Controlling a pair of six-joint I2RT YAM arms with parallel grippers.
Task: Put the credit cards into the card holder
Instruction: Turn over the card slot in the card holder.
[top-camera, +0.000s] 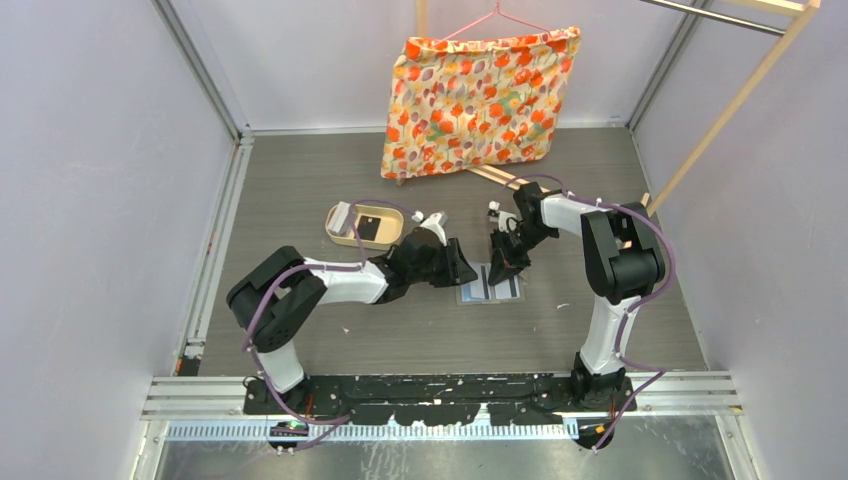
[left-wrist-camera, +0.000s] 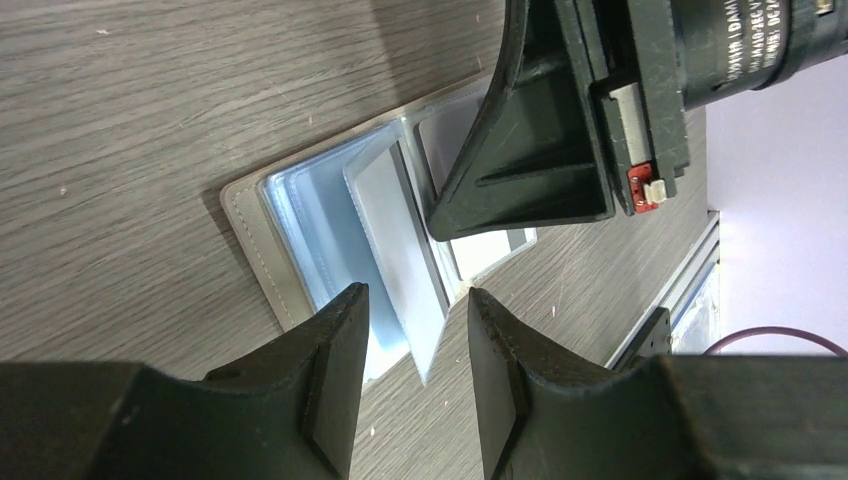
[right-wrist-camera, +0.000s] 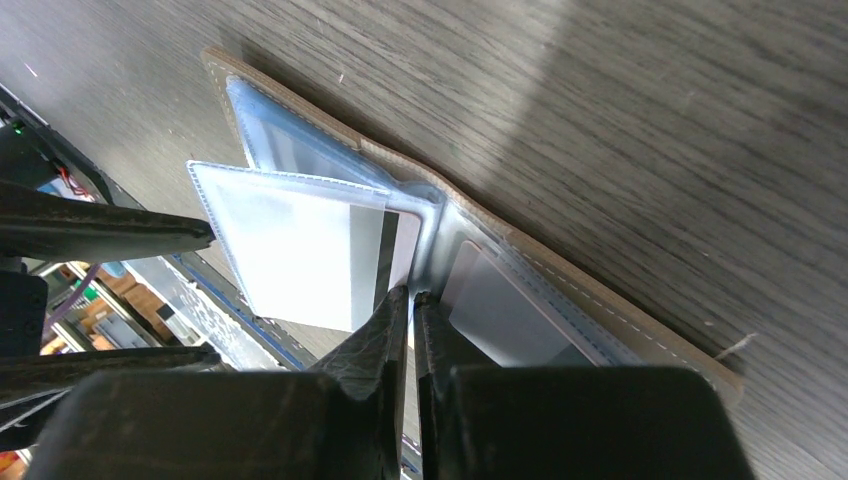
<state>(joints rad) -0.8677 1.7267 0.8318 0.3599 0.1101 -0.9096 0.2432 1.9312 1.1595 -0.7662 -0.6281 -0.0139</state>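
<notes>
Arms meet over the middle of the table (top-camera: 330, 340) in your overhead view, and the card holder (top-camera: 490, 285) lies open and flat on the wood right under them. Your left gripper (top-camera: 468, 268) reaches in from the left, and your right gripper (top-camera: 500, 262) points down on the holder from the far side. Well apart, to the back left, sits a tan tray (top-camera: 331, 228) with a black card (top-camera: 372, 228) in it. A flowered cloth (top-camera: 475, 95) hangs at the back.

From your left wrist, the jaws stand partly open with clear space between them. One clear leaf (left-wrist-camera: 395, 235) of the holder is raised off the pockets beneath, and its free edge reaches into that gap. Neither pad visibly presses on it, so you hold nothing here. The right gripper's dark finger bears down on the holder just past the leaf.

From your right wrist, the jaws are drawn nearly together, with only a thin slit left. Their tips sit at the holder's fold, at the corner of a striped card (right-wrist-camera: 330, 250), pale with one dark band, that lies inside the raised leaf. You cannot tell whether they pinch that corner or only press beside it. A second pale card (right-wrist-camera: 505, 320) lies in the right-hand pocket. The left gripper's fingers show at the left, by the leaf's outer edge.
</notes>
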